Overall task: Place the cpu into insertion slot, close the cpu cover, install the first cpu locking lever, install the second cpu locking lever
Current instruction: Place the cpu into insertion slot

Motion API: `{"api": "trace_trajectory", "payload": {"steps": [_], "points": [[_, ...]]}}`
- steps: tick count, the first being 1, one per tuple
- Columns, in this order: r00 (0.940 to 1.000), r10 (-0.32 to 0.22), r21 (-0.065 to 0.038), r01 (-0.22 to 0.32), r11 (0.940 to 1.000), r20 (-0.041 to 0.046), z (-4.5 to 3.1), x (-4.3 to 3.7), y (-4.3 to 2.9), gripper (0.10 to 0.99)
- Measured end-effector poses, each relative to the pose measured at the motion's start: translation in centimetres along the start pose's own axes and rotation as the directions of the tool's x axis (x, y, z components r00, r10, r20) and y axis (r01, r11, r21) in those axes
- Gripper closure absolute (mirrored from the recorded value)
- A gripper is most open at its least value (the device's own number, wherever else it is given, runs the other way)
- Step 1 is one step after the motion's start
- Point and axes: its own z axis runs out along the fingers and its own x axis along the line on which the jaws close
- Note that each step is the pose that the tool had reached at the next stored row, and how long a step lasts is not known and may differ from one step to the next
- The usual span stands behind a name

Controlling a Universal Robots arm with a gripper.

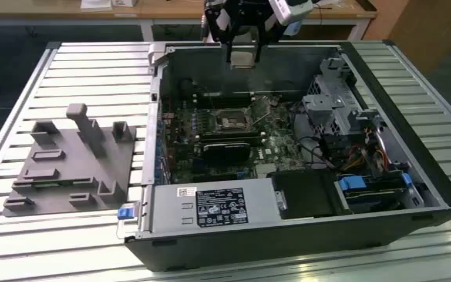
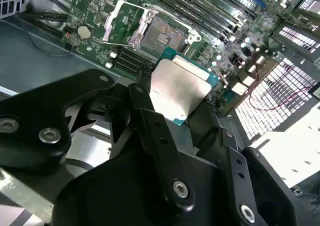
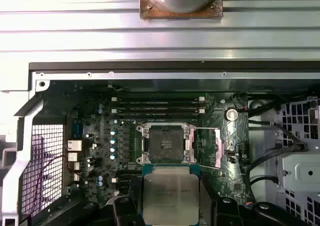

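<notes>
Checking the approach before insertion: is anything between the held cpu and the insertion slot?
Nothing visible. The gripper holds the cpu; the insertion slot lies bare, its cpu cover swung open to one side.

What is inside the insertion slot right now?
The insertion slot is empty, its dark contact bed bare, the cpu cover swung open beside it. The gripper holds the cpu, which hides the board beneath it.
</notes>
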Motion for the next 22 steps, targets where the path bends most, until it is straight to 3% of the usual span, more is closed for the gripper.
{"api": "trace_trajectory", "payload": {"steps": [11,17,22], "points": [[0.9998,0.02,0.0,-0.02,0.9998,0.0017,0.0,0.01,0.0,0.545],[0.9969,0.079,-0.002,-0.079,0.9969,0.007,0.02,0.01,0.0,0.545],[0.9901,0.14,-0.003,-0.14,0.9902,0.0123,0.08,0.01,-0.01,0.545]]}}
